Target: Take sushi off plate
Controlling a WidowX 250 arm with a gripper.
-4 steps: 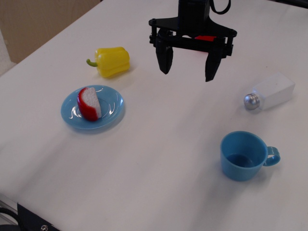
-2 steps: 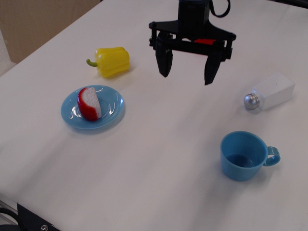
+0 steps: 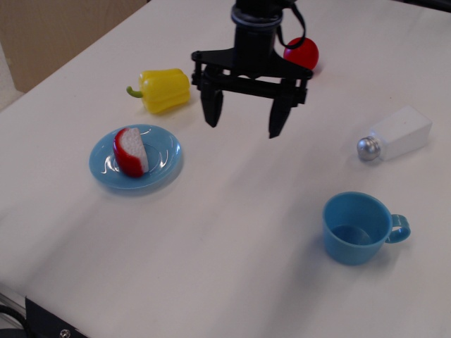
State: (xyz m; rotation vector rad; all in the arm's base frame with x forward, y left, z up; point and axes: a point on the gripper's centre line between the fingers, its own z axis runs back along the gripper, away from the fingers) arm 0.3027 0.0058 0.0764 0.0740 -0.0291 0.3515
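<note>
In the single overhead view, the sushi (image 3: pixel 131 151) stands on the light-blue plate (image 3: pixel 166 154) at the left of the white bench (image 3: pixel 232 232), its red rind curving up and one white grainy face turned to the right. It sits left of the plate's middle. The black pincer (image 3: pixel 244 124) hangs above the bench up and to the right of the plate, well apart from the sushi, with bare bench between them. Its two fingers (image 3: pixel 211 109) point downward and are spread wide, with nothing between them.

A yellow bell pepper (image 3: pixel 164 89) lies just beyond the plate, to the left of the pincer. A red ball (image 3: pixel 303 52) shows behind the arm's right side. A white salt shaker (image 3: pixel 396 134) with a silver cap lies on its side at the right edge, and a blue cup (image 3: pixel 357 227) with a handle stands near the front right.

Compared with the earlier frames, the pincer has shifted leftward and slightly lower in the view, toward the plate, and the red ball that the arm largely hid before is now mostly uncovered. The spread of the fingers looks unchanged. The sushi, plate, pepper, shaker and cup lie where they were.
</note>
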